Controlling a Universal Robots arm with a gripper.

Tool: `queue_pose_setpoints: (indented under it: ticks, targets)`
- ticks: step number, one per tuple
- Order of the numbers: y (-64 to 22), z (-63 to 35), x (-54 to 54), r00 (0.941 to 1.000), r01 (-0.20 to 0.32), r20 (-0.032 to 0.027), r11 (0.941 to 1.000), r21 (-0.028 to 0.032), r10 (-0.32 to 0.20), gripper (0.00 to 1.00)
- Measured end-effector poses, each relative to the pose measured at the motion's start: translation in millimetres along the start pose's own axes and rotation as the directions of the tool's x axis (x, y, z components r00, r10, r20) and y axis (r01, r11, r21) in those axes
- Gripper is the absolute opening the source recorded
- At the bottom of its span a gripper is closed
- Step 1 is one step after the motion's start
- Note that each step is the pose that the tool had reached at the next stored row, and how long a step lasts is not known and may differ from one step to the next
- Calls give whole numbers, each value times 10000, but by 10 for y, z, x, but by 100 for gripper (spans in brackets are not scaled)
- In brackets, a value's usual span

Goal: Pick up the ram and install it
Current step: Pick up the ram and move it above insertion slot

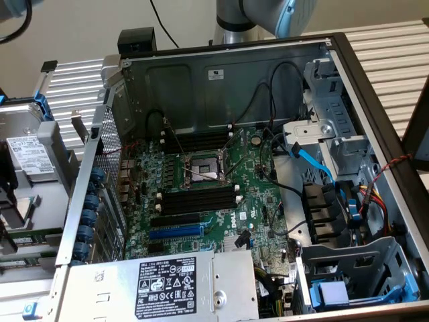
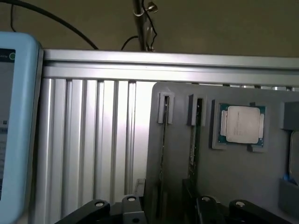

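Gripper (image 2: pixel 168 211): black fingers (image 2: pixel 93 212) spread wide, pinching nothing, close to grey tray (image 2: pixel 233 177). Ram (image 2: pixel 192 156): green stick on edge in a tray slot, with a second stick (image 2: pixel 163 149) slotted just beside it. Processor chip (image 2: pixel 243 124): flat in a tray recess near both sticks. Computer case (image 1: pixel 201 87): open on ribbed table (image 1: pixel 67 84); black memory slots (image 1: pixel 201 198) empty beside processor socket (image 1: pixel 204 169); blue expansion slot (image 1: pixel 175 232) nearer; power supply (image 1: pixel 167 285) nearest.

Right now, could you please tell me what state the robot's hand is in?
Hand: open, holding nothing, close to the grey tray.
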State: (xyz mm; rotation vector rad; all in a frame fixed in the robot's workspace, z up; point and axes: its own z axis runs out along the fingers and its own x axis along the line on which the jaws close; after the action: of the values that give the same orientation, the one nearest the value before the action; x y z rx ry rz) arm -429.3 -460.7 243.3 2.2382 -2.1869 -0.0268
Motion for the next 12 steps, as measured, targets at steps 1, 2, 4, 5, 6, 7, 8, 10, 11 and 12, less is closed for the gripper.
queue_pose_setpoints:
  ticks: [1, 2, 4, 5, 6, 7, 8, 10, 11, 12]
  targets:
    - [-3, 18, 8, 10000, 1, 9, 10000, -1, -1, 44]
    - [-8, 38, 14, 10000, 1, 16, 10000, 0, -1, 44]
    - [-19, 72, 24, 10000, 0, 27, 10000, -1, 0, 44]
    - [-26, 91, 27, 10000, 1, 33, 10000, -3, -1, 44]
    - [-34, 107, 27, 10000, 1, 38, 10000, -8, -1, 44]
    - [-45, 125, 28, 10000, 0, 42, 10000, -11, 0, 44]
    - [-56, 142, 28, 10000, 1, 46, 10000, -16, -1, 44]
    - [-71, 176, 28, 10000, 1, 51, 10000, -29, -1, 44]
    - [-73, 194, 28, 10000, 0, 53, 10000, -38, 1, 44]
    - [-74, 212, 28, 10000, 1, 52, 10000, -44, 0, 44]
